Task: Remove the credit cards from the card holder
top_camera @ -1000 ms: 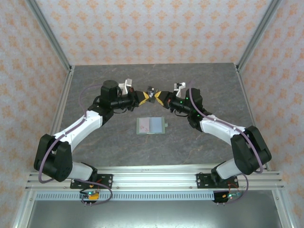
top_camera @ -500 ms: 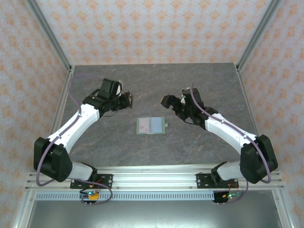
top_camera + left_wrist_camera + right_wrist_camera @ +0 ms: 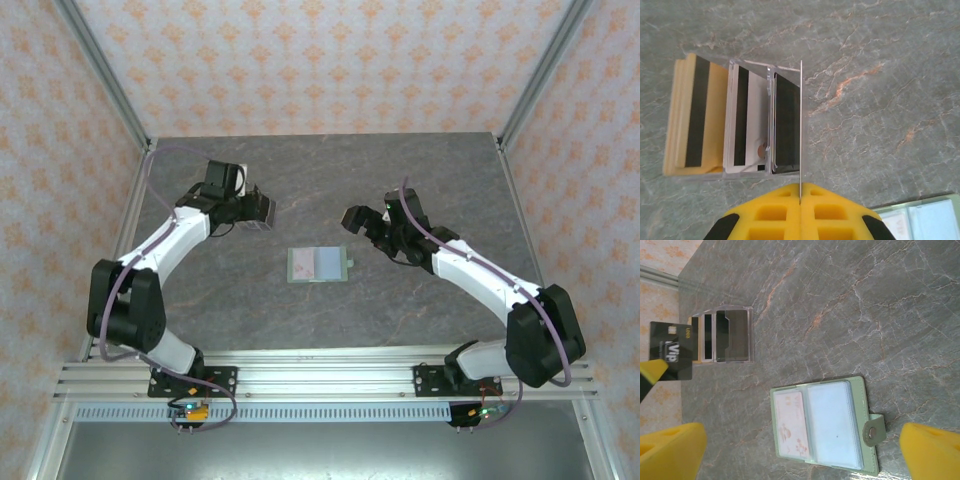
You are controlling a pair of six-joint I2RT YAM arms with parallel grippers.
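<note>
Left gripper point(image 3: 801, 192) clamps a dark credit card point(image 3: 671, 351) edge-on above the clear slotted rack point(image 3: 735, 340), apparently to file it beside the cards point(image 3: 690, 120) already there, while the right gripper point(image 3: 352, 217) stands wide open near the card holder point(image 3: 822, 425), lying unfolded on the table point(image 3: 450, 180).

A grey marbled table point(image 3: 400, 300) carries the green card holder point(image 3: 318, 264), lying open and flat near its middle, and, close by, behind it and to the left, a clear slotted stand point(image 3: 732, 337).
</note>
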